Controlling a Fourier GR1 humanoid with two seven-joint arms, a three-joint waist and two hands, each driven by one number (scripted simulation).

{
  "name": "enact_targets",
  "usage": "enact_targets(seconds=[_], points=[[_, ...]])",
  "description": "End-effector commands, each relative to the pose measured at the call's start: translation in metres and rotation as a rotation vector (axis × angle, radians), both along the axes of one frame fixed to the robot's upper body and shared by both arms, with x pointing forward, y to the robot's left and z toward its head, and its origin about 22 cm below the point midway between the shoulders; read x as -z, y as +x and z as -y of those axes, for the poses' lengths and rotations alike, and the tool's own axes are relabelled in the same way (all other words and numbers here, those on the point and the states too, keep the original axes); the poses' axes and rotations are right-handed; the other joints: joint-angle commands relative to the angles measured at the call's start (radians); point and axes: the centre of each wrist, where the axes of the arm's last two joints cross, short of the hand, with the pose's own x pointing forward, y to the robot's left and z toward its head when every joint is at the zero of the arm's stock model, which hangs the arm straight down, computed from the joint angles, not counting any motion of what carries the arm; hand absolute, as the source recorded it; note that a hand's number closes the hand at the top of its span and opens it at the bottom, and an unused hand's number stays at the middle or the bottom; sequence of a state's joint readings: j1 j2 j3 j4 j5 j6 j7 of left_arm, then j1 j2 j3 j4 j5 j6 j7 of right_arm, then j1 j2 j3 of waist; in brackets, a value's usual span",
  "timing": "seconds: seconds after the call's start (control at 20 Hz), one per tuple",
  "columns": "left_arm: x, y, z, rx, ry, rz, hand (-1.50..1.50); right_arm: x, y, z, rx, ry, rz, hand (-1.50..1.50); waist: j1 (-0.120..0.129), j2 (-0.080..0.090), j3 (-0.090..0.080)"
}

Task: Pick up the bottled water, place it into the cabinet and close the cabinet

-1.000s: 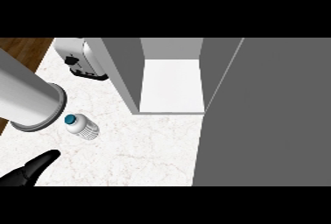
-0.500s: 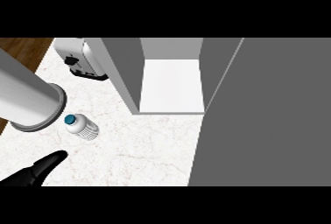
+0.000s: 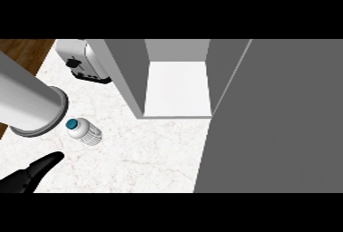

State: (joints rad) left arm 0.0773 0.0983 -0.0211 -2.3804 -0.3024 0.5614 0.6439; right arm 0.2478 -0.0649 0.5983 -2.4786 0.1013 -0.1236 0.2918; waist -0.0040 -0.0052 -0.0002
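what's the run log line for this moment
phase: reach | left robot hand: open, short of bottled water | bottle: on counter | cabinet: open | right robot hand: out of view

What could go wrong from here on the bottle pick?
1. The bottle stands right beside the grey cylinder, so the black hand coming in from below has little room and may knock it over.
2. The toaster sits close to the cabinet's left wall, so a wide carry could clip it.
3. The open door fills the view's right side; whatever lies behind it is hidden.
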Motion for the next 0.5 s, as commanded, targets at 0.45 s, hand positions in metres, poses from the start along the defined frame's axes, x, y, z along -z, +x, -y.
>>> enact_targets(seconds=[0.45], points=[[0.022, 0.011, -0.023, -0.047, 0.059, -0.019, -1.5, -0.016, -0.015, 0.003, 0.088, -0.069, 0.075, -1.5, -0.001, 0.002, -0.001]])
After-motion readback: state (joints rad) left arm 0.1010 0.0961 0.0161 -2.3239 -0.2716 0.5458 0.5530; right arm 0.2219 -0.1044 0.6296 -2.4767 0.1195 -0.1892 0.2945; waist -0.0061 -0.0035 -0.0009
